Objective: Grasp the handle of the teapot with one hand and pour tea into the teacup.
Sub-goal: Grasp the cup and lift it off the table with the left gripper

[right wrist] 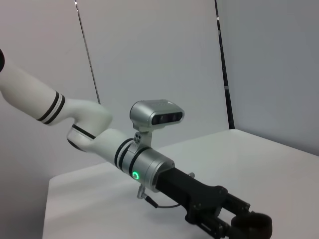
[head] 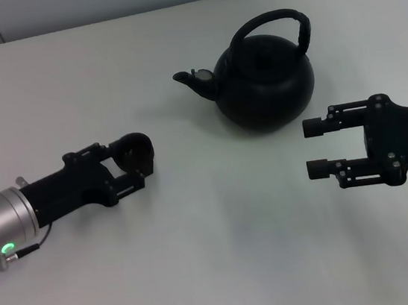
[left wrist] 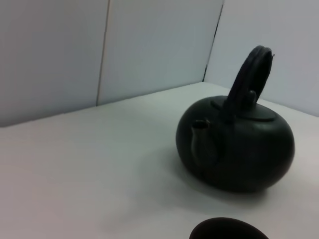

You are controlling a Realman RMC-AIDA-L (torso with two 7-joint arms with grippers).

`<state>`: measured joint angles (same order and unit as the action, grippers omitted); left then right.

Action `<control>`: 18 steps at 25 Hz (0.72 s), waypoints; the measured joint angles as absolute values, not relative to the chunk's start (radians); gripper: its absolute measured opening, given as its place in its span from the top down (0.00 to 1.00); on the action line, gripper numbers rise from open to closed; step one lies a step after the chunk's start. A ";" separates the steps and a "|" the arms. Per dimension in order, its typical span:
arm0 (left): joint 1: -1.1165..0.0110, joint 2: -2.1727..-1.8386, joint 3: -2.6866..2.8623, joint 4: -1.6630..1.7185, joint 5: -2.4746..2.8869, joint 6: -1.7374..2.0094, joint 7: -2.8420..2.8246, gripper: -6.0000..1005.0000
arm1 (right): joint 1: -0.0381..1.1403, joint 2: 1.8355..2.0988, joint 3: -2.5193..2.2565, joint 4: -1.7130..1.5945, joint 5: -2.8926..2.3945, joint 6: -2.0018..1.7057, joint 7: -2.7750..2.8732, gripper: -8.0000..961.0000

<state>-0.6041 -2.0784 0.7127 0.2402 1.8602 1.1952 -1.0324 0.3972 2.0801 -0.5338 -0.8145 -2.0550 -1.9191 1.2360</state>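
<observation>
The teapot (head: pixel 264 83) stands upright on the white bench (head: pixel 218 256), toward the far side, w/ its spout to the robot's left and the handle (head: pixel 272 27) arched over the top, nothing touching it. The teacup (head: pixel 135 151) sits well apart, nearer and to the left, pinched between the fingers of the left pincer (head: pixel 132 164). The right pincer (head: pixel 315 148) hovers well above the bench just beside the teapot, on the near right, fingers spread and pointing left, approx. parallel to the bench.
</observation>
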 joint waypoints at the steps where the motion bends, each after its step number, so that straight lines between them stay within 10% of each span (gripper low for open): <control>1: -0.605 -2.078 0.713 0.230 1.860 1.195 -1.030 0.32 | 0.397 2.080 -0.534 -0.815 -2.055 -1.919 1.236 0.35; 18: -0.604 -2.080 0.711 0.192 1.850 1.172 -1.025 0.32 | 0.405 2.078 -0.535 -0.816 -2.057 -1.919 1.234 0.35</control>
<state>-0.6044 -2.0798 0.7108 0.1917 1.8498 1.1718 -1.0246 0.4051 2.0775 -0.5354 -0.8162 -2.0571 -1.9190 1.2337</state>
